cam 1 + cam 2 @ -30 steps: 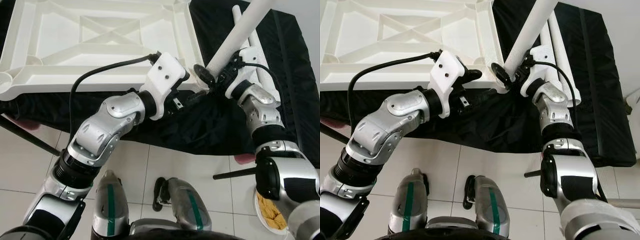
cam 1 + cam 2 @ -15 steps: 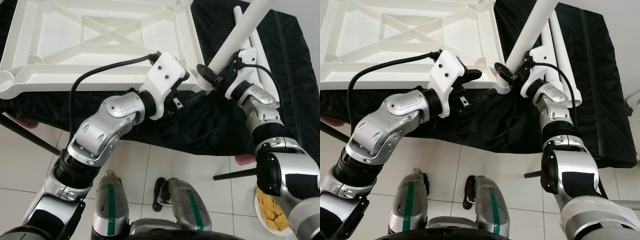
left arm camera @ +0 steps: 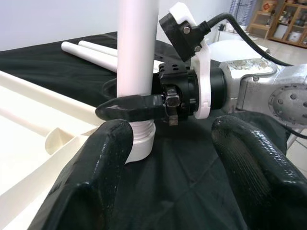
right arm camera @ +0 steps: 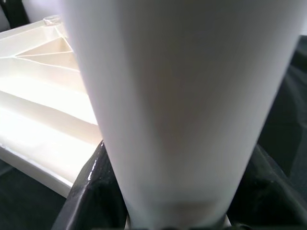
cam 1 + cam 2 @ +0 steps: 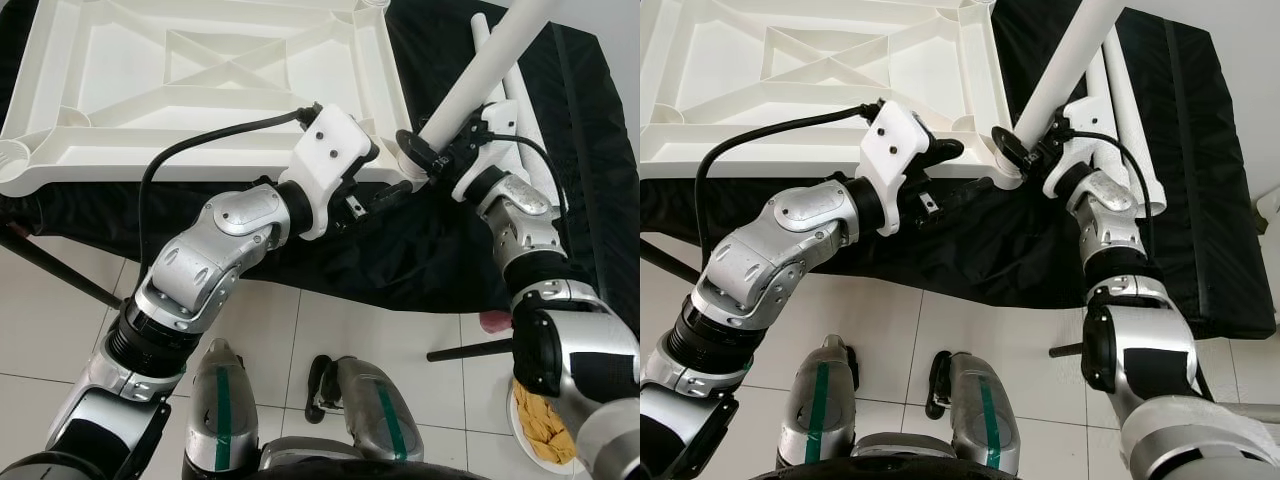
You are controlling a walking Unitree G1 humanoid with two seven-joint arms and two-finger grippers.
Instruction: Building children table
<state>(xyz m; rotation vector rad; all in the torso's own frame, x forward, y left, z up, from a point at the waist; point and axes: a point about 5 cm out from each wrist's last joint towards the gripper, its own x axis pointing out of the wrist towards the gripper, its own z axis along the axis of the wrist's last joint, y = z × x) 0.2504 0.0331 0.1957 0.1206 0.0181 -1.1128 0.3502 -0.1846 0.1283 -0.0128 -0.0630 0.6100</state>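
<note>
White plastic: the upside-down tabletop (image 5: 200,90) lies on my desk, ribbed underside up, with a round socket moulded at each corner.
Desk: a black cloth (image 5: 440,260) covers it and hangs over the near edge.
Leg in hand: I see a white tube leg (image 5: 480,75) standing tilted, its lower end seated in the near right corner socket (image 3: 139,143) of the tabletop.
Right pincer: my right pincer (image 5: 425,160) is clamped round the leg just above the socket; one black finger (image 3: 129,108) lies across the front of the tube in the left wrist view, and dark pads (image 4: 91,191) press on both sides of it in the right wrist view.
Left pincer: my left pincer (image 3: 175,158) is spread wide with nothing between its fingers, and it sits at the desk's near edge just beside the socket; its two fat black fingertips (image 3: 96,177) frame the leg's foot, and I cannot tell whether the nearer one touches the socket.
Spare legs: two more white tubes (image 3: 91,52) lie side by side on the black cloth beyond the right arm, apart from the tabletop.
Cables: a black lead (image 5: 200,140) loops from the left wrist camera housing over the tabletop's near rail.
Floor: pale tiles (image 5: 380,330) below, and a white dish of yellow pieces (image 5: 540,425) by my right elbow.
</note>
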